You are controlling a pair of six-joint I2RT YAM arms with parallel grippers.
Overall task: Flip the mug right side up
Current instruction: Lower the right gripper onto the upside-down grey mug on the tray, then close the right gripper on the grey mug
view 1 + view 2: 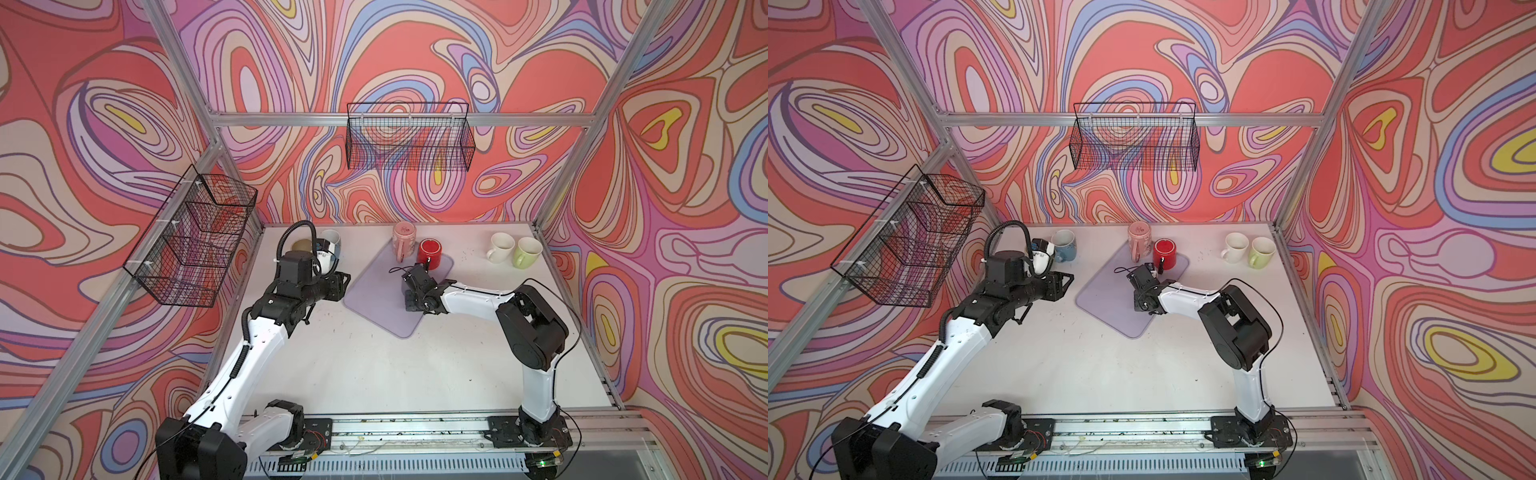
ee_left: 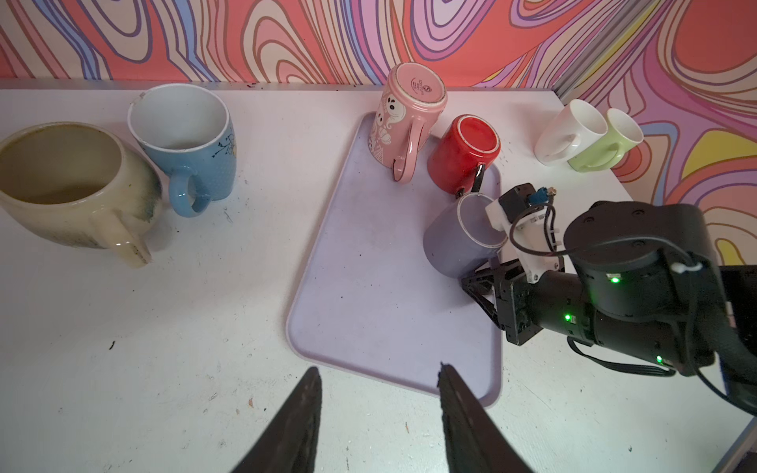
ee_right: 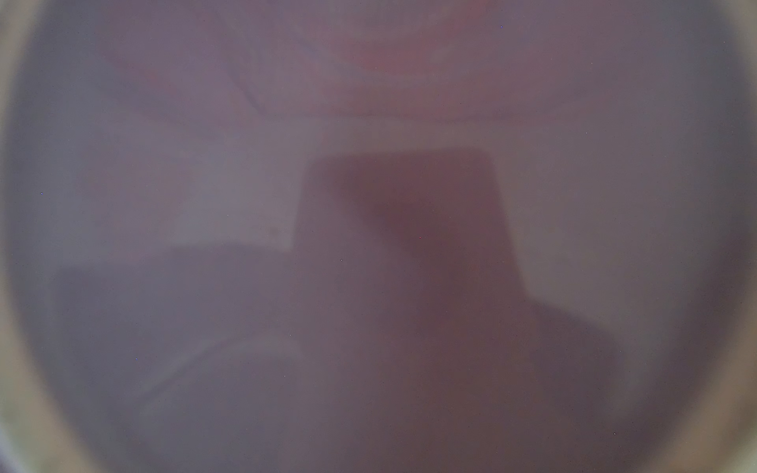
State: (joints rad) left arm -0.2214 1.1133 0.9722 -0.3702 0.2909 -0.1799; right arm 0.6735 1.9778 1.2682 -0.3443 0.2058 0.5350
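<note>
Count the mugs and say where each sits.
7. Back left: cream mug, blue mug. Upside down on the tray: pink mug, red mug. Over the tray, at the right arm's jaws: purple mug. Back right: white mug, green mug. Others may be hidden.

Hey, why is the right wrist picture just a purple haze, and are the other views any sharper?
Right wrist view: wholly out of focus, since its lens sits right at the mouth of the purple mug, as the left wrist view shows. Left wrist view: sharp, with wide-angle stretch toward the edges. Both top views: evenly lit, soft shadows, no strong glare.
</note>
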